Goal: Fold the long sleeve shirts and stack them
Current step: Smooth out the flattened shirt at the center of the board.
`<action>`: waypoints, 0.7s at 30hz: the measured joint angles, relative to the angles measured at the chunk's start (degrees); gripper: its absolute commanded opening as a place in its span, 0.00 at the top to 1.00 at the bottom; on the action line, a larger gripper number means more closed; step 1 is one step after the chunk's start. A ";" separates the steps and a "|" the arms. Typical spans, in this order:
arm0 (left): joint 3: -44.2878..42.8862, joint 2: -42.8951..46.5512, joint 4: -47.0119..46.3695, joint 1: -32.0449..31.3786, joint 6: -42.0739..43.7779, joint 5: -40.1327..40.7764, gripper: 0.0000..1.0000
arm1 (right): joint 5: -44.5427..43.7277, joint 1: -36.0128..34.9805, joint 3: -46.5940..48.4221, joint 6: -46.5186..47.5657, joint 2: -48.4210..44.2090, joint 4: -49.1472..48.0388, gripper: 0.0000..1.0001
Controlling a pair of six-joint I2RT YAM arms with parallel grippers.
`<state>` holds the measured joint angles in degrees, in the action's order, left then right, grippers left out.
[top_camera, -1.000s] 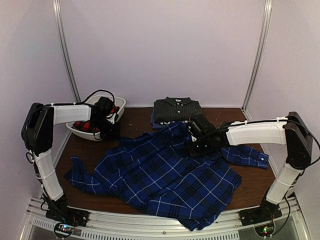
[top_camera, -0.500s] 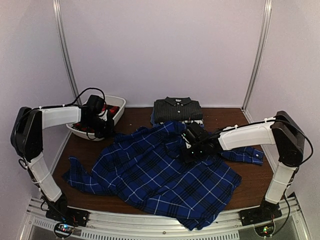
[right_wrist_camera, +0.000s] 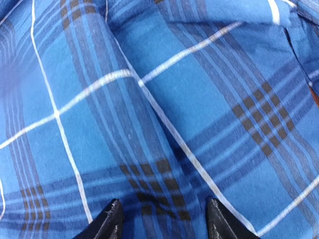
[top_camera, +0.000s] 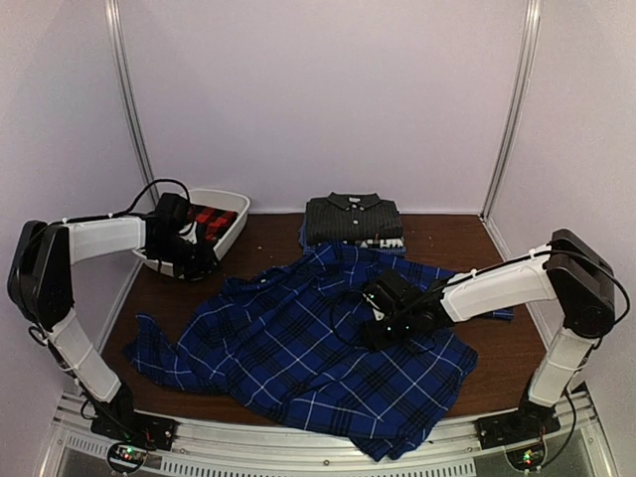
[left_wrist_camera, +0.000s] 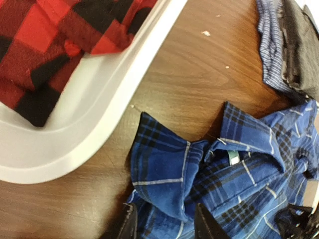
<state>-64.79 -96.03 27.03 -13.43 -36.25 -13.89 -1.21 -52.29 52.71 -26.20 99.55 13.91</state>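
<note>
Pale purple walls stand around a brown wood table [top_camera: 452, 234]. At the far left sits a white tub [top_camera: 238, 219] with the red-and-black shirt [top_camera: 211, 218] lying inside it. The left tool [top_camera: 197, 264] hangs just beside the tub, over the collar end of the blue plaid shirt [top_camera: 298, 348]. Its fingers [left_wrist_camera: 128, 224] are apart, and blue cloth shows in the gap.

The blue plaid shirt is big. It lies spread and wrinkled across the middle of the table, with one sleeve out to the left. Behind it lies the dark striped shirt [top_camera: 353, 217], folded, collar on top.

The right tool [top_camera: 386, 320] sits low on the blue plaid shirt, its tips apart over flat cloth.

The left wrist view shows up close a light striped cloth [left_wrist_camera: 271, 50] under the dark striped shirt, and a small tag [left_wrist_camera: 234, 157] inside the blue collar. The right wrist view shows only blue plaid.
</note>
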 measured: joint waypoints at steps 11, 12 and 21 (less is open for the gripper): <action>-1.51 11.47 3.76 -3.39 1.38 5.53 0.42 | 0.02 1.11 6.67 -0.42 -3.76 -1.16 0.31; -0.92 12.48 3.98 -4.79 0.98 6.12 0.42 | 0.00 1.22 7.74 -0.44 -3.76 -1.95 0.31; 4.20 17.22 5.44 -12.90 -3.50 8.70 0.43 | 1.36 4.59 12.55 -3.02 -3.69 -7.32 0.31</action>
<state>-60.60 -78.81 32.47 -26.33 -39.75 -5.19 0.14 -47.70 65.25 -29.21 95.85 6.59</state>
